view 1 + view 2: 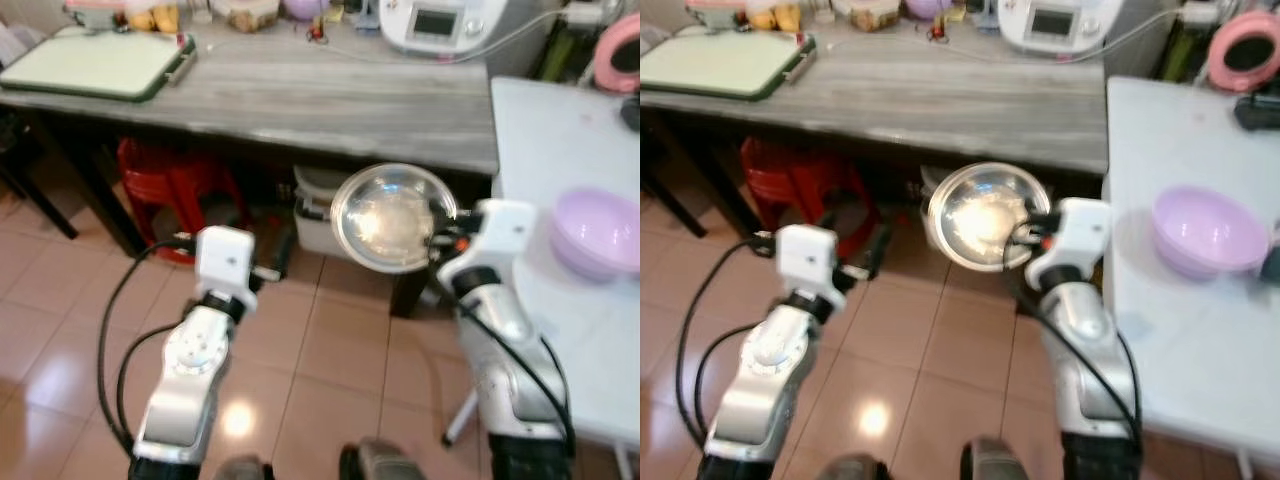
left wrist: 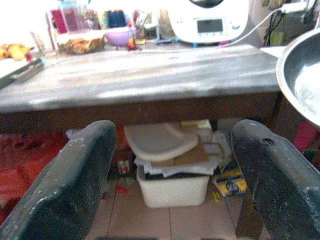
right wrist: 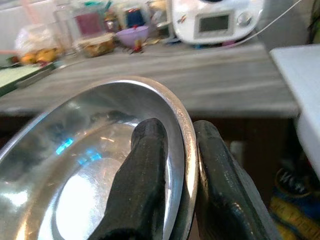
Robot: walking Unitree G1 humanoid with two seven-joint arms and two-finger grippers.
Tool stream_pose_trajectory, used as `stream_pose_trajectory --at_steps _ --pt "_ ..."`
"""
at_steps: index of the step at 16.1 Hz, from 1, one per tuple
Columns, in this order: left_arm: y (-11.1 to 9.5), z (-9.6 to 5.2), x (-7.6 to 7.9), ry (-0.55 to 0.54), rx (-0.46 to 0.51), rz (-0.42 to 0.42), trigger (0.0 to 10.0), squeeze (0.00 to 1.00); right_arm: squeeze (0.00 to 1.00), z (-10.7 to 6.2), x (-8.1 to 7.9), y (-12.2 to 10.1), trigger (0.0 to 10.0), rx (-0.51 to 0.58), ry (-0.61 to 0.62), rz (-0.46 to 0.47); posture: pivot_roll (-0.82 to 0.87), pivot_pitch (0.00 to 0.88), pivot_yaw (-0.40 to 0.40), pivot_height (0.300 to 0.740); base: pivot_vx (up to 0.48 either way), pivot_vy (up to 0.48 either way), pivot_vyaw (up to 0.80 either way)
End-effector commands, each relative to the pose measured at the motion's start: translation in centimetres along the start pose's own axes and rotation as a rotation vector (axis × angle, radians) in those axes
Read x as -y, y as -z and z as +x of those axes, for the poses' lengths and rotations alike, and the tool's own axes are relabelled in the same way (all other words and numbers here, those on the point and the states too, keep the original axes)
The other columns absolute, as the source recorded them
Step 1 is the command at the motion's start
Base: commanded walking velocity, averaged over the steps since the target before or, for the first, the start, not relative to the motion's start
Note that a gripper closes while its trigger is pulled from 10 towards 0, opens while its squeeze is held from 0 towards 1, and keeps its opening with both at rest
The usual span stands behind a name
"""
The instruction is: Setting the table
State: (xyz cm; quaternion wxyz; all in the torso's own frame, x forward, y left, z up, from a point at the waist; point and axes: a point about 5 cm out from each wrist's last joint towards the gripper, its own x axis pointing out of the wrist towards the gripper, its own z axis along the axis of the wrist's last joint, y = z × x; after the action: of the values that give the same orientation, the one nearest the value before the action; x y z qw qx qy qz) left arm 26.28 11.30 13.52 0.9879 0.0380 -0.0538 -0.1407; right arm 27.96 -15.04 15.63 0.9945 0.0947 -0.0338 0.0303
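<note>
The steel bowl [image 3: 90,185] is pinched by its rim in the right gripper [image 3: 182,180], left of the white table [image 1: 560,150]. The left gripper [image 2: 175,185] is held apart, nothing in it.

Counts — bowls and tables

One steel bowl [image 1: 392,218], two lilac bowls, one at three o'clock; two tables — grey [image 1: 330,100], white [image 1: 560,140].

Soft, blurred daylight; glare on the steel bowl [image 1: 392,218] and floor tiles [image 1: 238,420]; deep shadow under the bench [image 1: 330,100]
</note>
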Motion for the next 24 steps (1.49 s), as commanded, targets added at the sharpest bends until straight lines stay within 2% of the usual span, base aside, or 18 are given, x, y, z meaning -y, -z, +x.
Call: stream_pose_trajectory --at_steps 1,6,9,18,21,24 --pt "-0.1 -0.1 -0.7 -0.018 0.003 0.024 10.0 0.0 0.0 0.1 -1.0 -0.8 10.0 0.037 -0.035 0.013 -0.02 0.099 -0.005 0.74 0.431 0.0 0.0" --pt "-0.2 -0.1 -0.6 -0.008 0.009 0.026 10.0 0.0 0.0 -0.1 -0.9 -0.7 10.0 0.035 -0.032 0.017 -0.03 0.105 -0.001 0.74 0.433 0.0 0.0" --pt "-0.5 -0.1 -0.3 0.015 0.032 0.06 10.0 0.0 0.0 -0.1 -1.0 -0.7 10.0 0.032 -0.03 0.016 -0.03 0.108 -0.001 0.74 0.435 0.0 0.0" --pt "-0.4 -0.2 -0.1 0.022 0.03 0.037 10.0 0.0 0.0 0.1 -0.9 -0.6 10.0 0.025 -0.016 0.008 -0.03 0.115 0.001 0.74 0.465 0.0 0.0" --pt "-0.4 -0.2 -0.1 0.022 0.025 0.028 10.0 0.0 0.0 0.9 -0.4 -0.7 10.0 0.027 0.013 0.013 -0.02 0.118 0.001 0.74 0.459 0.0 0.0" --pt "-0.2 -0.3 -0.3 0.013 0.011 0.014 10.0 0.0 0.0 1.0 -0.1 0.4 10.0 -0.035 0.054 0.053 -0.02 0.122 0.001 0.74 0.398 0.194 0.0"
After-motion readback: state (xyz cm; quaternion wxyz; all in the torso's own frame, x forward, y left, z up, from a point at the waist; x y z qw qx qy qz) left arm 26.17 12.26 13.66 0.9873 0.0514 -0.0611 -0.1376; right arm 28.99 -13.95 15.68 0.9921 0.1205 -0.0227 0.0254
